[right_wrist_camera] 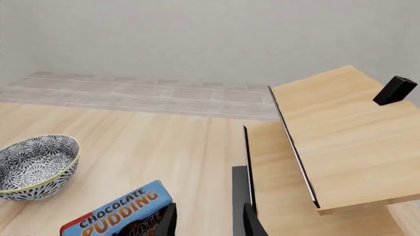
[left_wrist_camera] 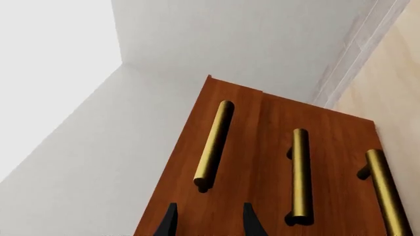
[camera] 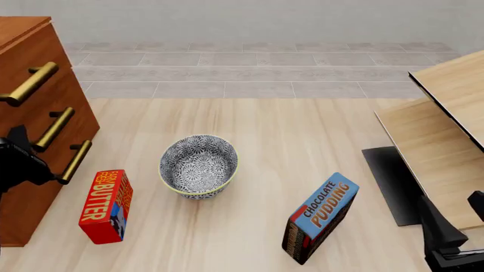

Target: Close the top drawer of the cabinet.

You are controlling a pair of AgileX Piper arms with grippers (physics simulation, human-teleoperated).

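Note:
The cabinet (camera: pixel 30 187) stands at the table's left edge, reddish-brown with three brass bar handles. The top drawer (left_wrist_camera: pixel 226 196) is the highest one; its front juts slightly past the lower two in the left wrist view. Its handle (camera: pixel 30 84) also shows in the left wrist view (left_wrist_camera: pixel 213 147). My left gripper (camera: pixel 17 148) is right in front of the cabinet at the height of the top drawer. Its fingers (left_wrist_camera: pixel 169 222) are apart and empty, just short of the top drawer's front. My right gripper (camera: pixel 448 238) is open and empty at the near right.
A patterned bowl (camera: pixel 198 165) sits mid-table. A red butter box (camera: pixel 106 207) stands near the cabinet's foot. A chocolate pudding box (camera: pixel 321 218) stands right of centre, close to my right fingers (right_wrist_camera: pixel 167 221). Pale wood panels (camera: pixel 446 130) lean at the right.

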